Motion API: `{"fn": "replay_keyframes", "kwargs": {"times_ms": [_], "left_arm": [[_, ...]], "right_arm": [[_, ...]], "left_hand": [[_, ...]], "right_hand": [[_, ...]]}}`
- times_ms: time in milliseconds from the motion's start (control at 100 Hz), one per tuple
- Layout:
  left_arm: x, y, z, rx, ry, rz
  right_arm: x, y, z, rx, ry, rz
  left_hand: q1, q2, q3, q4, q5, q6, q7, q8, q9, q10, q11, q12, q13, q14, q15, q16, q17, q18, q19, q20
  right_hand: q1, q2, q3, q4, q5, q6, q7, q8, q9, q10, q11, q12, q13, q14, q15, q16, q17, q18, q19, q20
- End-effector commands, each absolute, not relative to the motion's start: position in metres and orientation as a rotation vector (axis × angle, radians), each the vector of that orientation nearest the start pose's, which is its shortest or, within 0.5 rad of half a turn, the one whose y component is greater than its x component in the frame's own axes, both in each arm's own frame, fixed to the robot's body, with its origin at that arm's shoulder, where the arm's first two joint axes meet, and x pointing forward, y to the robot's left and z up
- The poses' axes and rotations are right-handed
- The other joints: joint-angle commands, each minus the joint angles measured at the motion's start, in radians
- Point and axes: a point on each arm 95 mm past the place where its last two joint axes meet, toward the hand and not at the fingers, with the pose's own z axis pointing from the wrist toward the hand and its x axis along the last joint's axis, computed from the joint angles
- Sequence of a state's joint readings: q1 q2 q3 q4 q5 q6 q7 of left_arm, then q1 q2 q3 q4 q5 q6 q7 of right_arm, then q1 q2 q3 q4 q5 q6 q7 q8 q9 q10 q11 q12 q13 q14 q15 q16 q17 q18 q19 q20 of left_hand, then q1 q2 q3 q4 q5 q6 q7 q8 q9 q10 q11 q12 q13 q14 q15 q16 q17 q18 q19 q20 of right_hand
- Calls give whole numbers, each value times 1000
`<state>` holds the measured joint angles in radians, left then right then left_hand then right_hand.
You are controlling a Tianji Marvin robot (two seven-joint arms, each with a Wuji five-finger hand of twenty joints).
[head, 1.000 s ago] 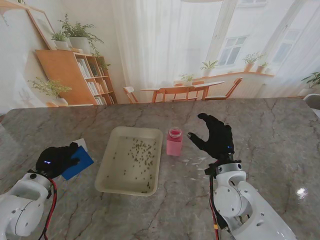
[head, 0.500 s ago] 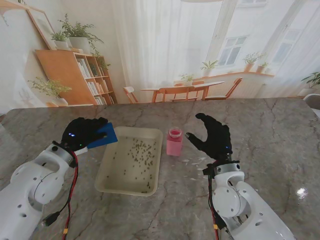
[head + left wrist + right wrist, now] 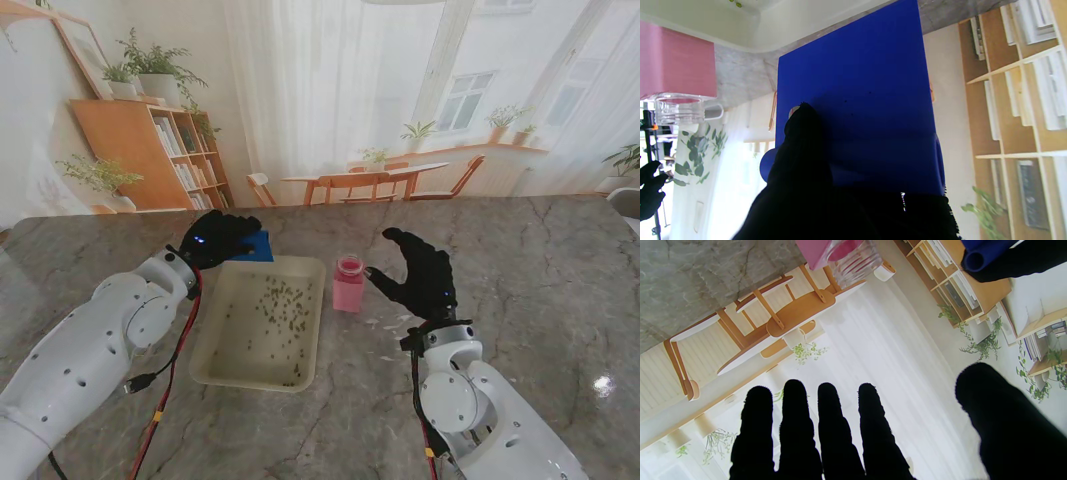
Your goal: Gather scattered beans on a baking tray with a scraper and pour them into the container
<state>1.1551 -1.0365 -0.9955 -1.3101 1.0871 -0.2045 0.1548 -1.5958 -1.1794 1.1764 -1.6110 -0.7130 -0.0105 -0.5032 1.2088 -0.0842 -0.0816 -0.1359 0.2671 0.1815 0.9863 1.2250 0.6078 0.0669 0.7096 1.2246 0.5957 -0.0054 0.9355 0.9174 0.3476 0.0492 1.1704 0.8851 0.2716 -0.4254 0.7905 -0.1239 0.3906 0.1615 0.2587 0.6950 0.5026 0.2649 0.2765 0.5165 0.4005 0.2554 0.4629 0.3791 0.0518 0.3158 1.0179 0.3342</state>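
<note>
The marble counter [image 3: 560,270] carries a cream baking tray [image 3: 215,352] with green beans [image 3: 280,305] scattered across its floor, mostly toward the far end. The left hand [image 3: 215,238] hovers at the tray's far left corner, fingers [image 3: 803,133] grasping the blue scraper [image 3: 857,100]. The right hand [image 3: 420,275] is raised, fingers [image 3: 833,420] released and spread, just right of the pink container [image 3: 348,283] standing beside the tray's far right corner.
</note>
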Motion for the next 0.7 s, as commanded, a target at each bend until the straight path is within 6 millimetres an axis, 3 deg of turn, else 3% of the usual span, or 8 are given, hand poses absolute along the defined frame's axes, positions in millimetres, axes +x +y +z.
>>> {"fn": "replay_keyframes", "kwargs": {"times_ms": [0,110,350,690], "left_arm": [[500,-11,-274,-756,1626,-1533],[512,-17,-281,-763,1652,-1544],[535,-25,-297,-800,1726,-1548],[545,-38,-309,-783,1799,-1545]], "right_arm": [[390,22,-300,1278,876,1890],[392,24,-301,1280,889,1893],[393,26,-304,1285,925,1900],[391,27,-305,1285,930,1906]], "left_hand": [[82,-29,47,72,-33,-24,103,53,-23,-16,-6,31,-49,-2,5,-5,-32,17,-2,-21],[81,-43,44,72,-42,-40,163,39,-26,-27,1,36,-58,-2,8,-10,-48,20,0,-27],[76,-47,45,73,-34,-51,135,2,-21,-24,-2,23,-44,-8,2,-19,-38,14,0,-34],[80,-63,49,77,-19,-56,123,-12,-3,-17,32,45,-32,-29,55,8,-25,-1,30,-29]], "right_hand": [[-2,25,-19,33,11,-21,14,-15,6,-18,-1,-4,9,-14,-4,18,2,7,-16,15],[-2,27,-19,33,13,-22,15,-16,8,-19,-2,-4,11,-13,-5,18,2,7,-16,15],[-1,28,-23,33,15,-21,15,-17,10,-19,-4,-5,12,-12,-7,17,4,8,-18,15],[-1,32,-28,33,16,-24,15,-18,12,-19,-6,-5,12,-12,-9,17,4,8,-18,15]]}}
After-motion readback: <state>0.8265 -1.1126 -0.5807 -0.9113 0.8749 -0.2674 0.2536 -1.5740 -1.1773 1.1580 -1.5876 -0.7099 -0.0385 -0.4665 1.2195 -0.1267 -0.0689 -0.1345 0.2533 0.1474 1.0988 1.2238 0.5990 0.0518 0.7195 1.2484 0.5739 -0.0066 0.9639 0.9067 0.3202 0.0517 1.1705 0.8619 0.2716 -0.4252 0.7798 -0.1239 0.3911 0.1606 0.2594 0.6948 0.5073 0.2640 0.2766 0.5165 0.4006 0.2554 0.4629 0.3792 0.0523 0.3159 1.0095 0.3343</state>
